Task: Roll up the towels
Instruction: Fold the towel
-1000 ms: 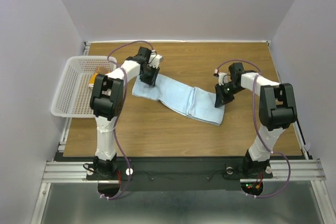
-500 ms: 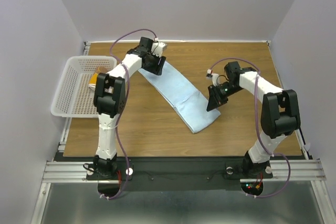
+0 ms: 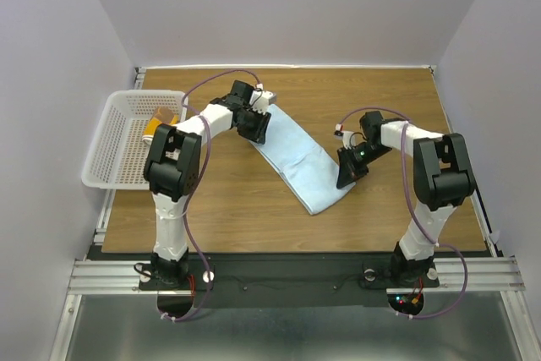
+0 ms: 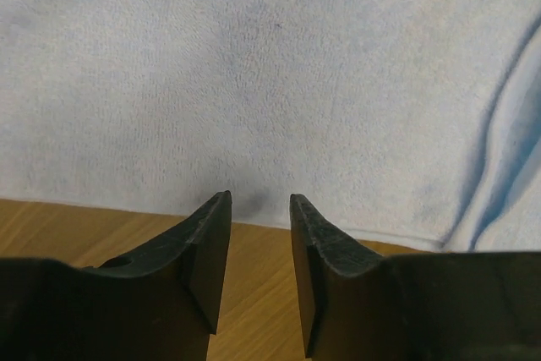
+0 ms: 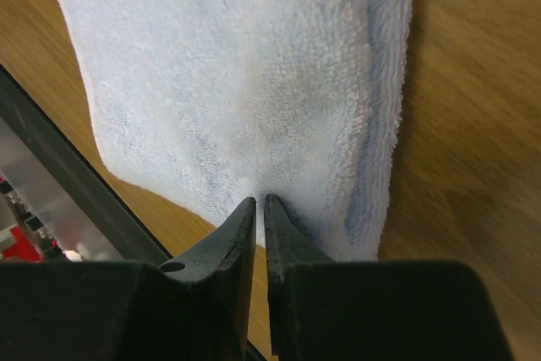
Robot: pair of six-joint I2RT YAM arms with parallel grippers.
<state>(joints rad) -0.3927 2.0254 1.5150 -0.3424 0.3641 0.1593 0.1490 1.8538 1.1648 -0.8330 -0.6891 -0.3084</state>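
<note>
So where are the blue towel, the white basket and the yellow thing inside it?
blue towel point(image 3: 297, 160): top view, middle of the flat strip.
white basket point(image 3: 117, 158): top view, bare mesh floor.
yellow thing point(image 3: 152, 128): top view, its visible part at the basket's right wall.

A spread towel point(image 3: 297, 158) is laid diagonally across centre of worktop point(image 3: 228, 200); basket point(image 3: 110, 150) is set at frame left, small yellow thing point(image 3: 161, 118) lodged inside.

Robotics lab test cell: plain pale walls point(image 3: 287, 6) box in a wood-grain tabletop point(image 3: 254, 205). Two white-and-black robot arms, the left arm point(image 3: 173, 166) and right arm point(image 3: 439, 175), are bolted to an aluminium rail point(image 3: 287, 272) at its near edge, trailing purple cables point(image 3: 218, 73).
</note>
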